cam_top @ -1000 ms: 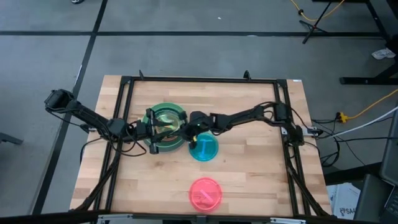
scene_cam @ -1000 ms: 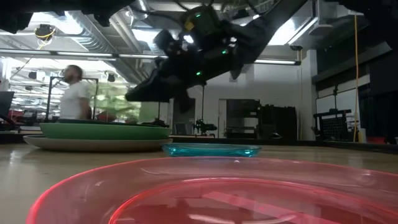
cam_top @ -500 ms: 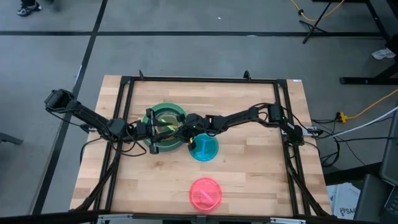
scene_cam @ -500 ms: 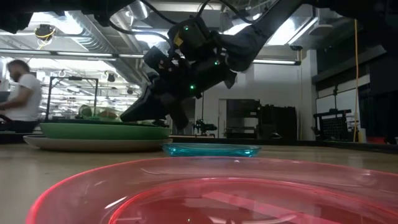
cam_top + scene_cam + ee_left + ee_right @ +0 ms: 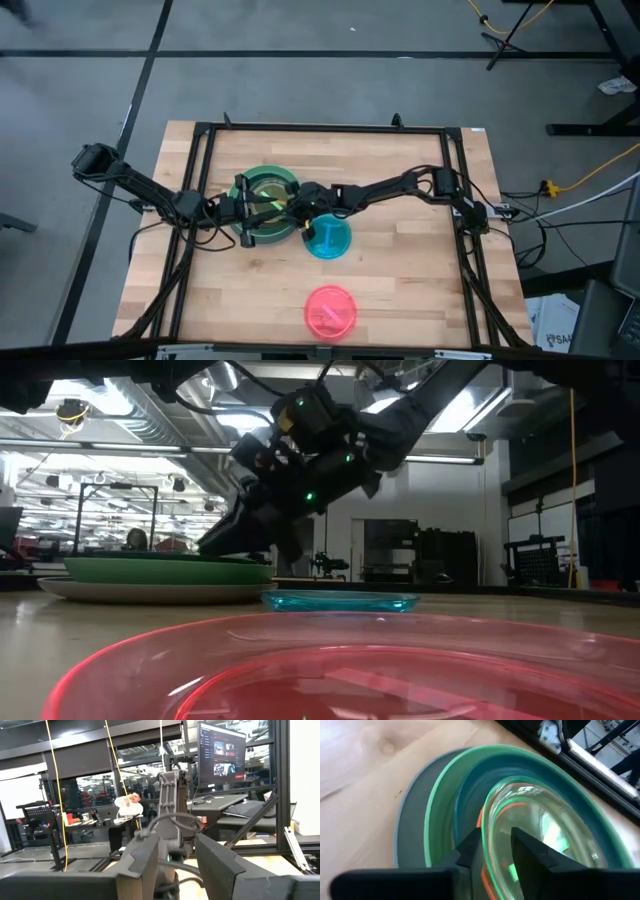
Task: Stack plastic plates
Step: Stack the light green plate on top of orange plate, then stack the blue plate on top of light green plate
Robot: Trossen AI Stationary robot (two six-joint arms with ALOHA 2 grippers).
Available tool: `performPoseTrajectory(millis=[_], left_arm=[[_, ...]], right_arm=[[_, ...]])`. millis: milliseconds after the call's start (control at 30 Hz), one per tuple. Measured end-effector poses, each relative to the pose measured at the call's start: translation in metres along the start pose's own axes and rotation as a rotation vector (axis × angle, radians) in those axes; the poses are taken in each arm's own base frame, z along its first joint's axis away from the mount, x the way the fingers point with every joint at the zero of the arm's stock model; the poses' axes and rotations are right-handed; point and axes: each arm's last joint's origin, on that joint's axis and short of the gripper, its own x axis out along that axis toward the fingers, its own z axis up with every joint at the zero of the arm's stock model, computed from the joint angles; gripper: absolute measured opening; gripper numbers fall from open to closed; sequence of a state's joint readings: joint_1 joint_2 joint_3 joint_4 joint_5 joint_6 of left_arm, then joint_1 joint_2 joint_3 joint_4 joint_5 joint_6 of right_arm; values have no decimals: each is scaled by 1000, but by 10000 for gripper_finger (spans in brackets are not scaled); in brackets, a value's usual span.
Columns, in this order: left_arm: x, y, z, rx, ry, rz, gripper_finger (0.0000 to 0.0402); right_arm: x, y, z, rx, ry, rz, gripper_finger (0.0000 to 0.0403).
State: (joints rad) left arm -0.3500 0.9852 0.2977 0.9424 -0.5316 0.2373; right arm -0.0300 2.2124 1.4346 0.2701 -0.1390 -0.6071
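A stack of plates (image 5: pixel 265 205) stands left of the table's centre: grey (image 5: pixel 415 820) at the bottom, then light green (image 5: pixel 437 810), dark teal (image 5: pixel 470 790) and orange (image 5: pixel 482 817), with the translucent lime plate (image 5: pixel 535 820) on top. My right gripper (image 5: pixel 293 208) is at the stack's right edge, opening to let go of the lime plate. My left gripper (image 5: pixel 243 208) stands open at the stack's left edge. The blue plate (image 5: pixel 327 238) and the pink plate (image 5: pixel 330 312) lie flat on the table nearer the front. My right gripper's fingers are parted around the lime plate's rim (image 5: pixel 492 827) on the side toward the table's right, one finger (image 5: pixel 530 852) inside the dish and the other (image 5: pixel 470 850) outside it. The fingers slant down from the right. The plate lies in the stack over the orange one.
A black frame (image 5: pixel 330 128) runs around the table top. Bare wood (image 5: pixel 410 270) lies right of the blue plate and around the pink one. In the low view the pink plate (image 5: pixel 350 670) fills the foreground and the blue plate (image 5: pixel 340 600) lies behind it.
My right gripper has moved down and toward the table's left, bringing the lime plate from a tilted hold above the stack down onto it. My left gripper has stayed at the stack's left edge.
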Motion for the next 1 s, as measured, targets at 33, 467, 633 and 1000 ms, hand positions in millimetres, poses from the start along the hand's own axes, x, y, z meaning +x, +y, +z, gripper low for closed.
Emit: performPoseTrajectory(millis=[33,467,633,1000], left_arm=[[0,0,0,1,2,0,124],[-2,-4,-3,-22,27,-25,124],[-2,-4,-3,-20,30,-25,124],[-2,-4,-4,-16,37,-26,124]], right_arm=[[-2,0,4,-2,-4,1,101],[-55,2,40,108,140,158,93],[-76,15,48,133,195,273,78],[-119,70,43,74,312,241,36]])
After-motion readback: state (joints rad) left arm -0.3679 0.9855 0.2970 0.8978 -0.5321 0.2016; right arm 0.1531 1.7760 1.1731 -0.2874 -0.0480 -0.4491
